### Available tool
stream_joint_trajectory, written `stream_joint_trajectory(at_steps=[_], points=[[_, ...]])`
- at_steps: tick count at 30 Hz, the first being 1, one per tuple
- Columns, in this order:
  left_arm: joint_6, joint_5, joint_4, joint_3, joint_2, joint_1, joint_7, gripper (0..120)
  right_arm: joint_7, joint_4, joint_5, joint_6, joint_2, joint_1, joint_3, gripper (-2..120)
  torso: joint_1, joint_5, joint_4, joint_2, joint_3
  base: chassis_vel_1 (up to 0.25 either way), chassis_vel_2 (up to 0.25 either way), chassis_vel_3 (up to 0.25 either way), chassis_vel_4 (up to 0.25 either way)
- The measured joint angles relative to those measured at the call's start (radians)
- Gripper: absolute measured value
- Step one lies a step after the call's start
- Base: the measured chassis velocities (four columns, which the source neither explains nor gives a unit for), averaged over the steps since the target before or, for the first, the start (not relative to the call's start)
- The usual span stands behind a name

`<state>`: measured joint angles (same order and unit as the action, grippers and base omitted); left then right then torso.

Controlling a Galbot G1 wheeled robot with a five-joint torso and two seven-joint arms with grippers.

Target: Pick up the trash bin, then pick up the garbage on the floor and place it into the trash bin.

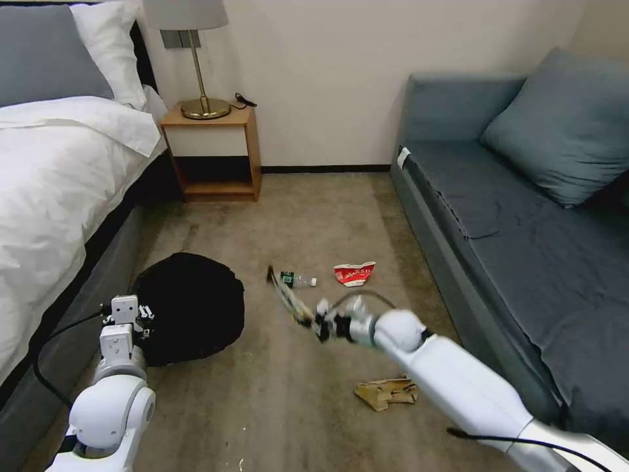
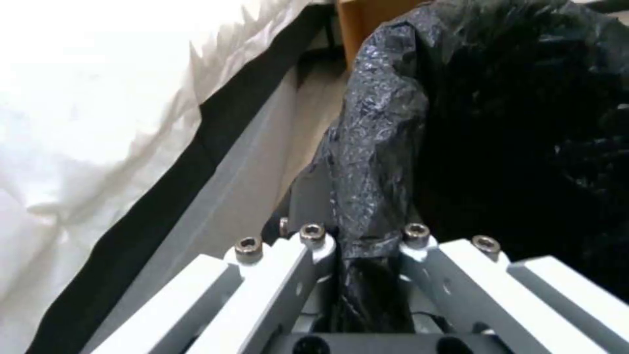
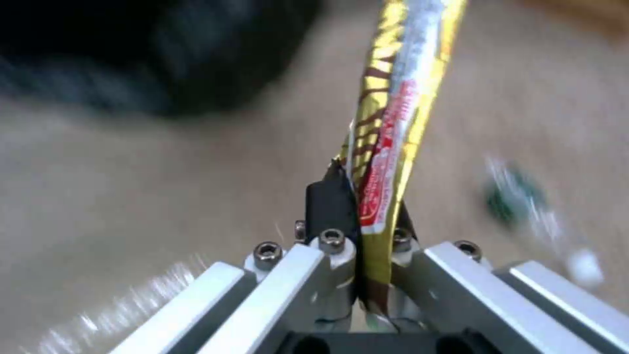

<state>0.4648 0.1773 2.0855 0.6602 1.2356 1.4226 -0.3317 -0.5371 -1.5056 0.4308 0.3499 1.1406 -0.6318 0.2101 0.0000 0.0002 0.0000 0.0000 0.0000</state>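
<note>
White rounded arms, black cables, silver screwed fingers point(image 3: 328, 275).

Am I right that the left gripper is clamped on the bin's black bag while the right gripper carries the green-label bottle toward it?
Not quite. The left gripper is clamped on the trash bin's black bag, but the right gripper holds the gold snack wrapper, as the right wrist view shows. The head view shows the bottle on the carpet.
</note>
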Motion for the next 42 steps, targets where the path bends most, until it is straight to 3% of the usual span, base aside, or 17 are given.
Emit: stream_joint_trajectory(at_steps=[9,15,29,40,42], points=[[0.009,-0.029,0.034,-0.039,0.029,-0.001,0.001,4,-0.081,-0.136,0.067,0.004,0.088,0.007,0.03,0,0.0,-0.0002,0.0001,0.0,0.0,0.0,0.0,0.0,0.0],[0.032,-0.035,0.06,-0.063,0.052,0.001,-0.002,4,-0.096,-0.047,0.056,-0.063,0.165,-0.001,0.102,0,0.0,-0.0003,0.0001,0.0,0.0,0.0,0.0,0.0,0.0],[0.013,-0.068,0.034,-0.072,0.088,-0.001,-0.003,4,-0.051,0.094,0.01,-0.129,0.168,-0.002,0.103,0,0.0,-0.0002,0.0001,0.0,0.0,0.0,0.0,0.0,0.0],[0.005,-0.073,0.007,-0.082,0.096,-0.014,-0.005,4,-0.051,0.086,-0.018,-0.13,0.151,-0.019,0.105,37,0.0,-0.0001,0.0,0.0,0.0,0.0,0.0,0.0,0.0],[0.004,-0.073,0.006,-0.082,0.096,-0.015,-0.005,4,-0.051,0.086,-0.019,-0.13,0.15,-0.019,0.105,37,0.0,-0.0001,0.0,0.0,0.0,0.0,0.0,0.0,0.0]])
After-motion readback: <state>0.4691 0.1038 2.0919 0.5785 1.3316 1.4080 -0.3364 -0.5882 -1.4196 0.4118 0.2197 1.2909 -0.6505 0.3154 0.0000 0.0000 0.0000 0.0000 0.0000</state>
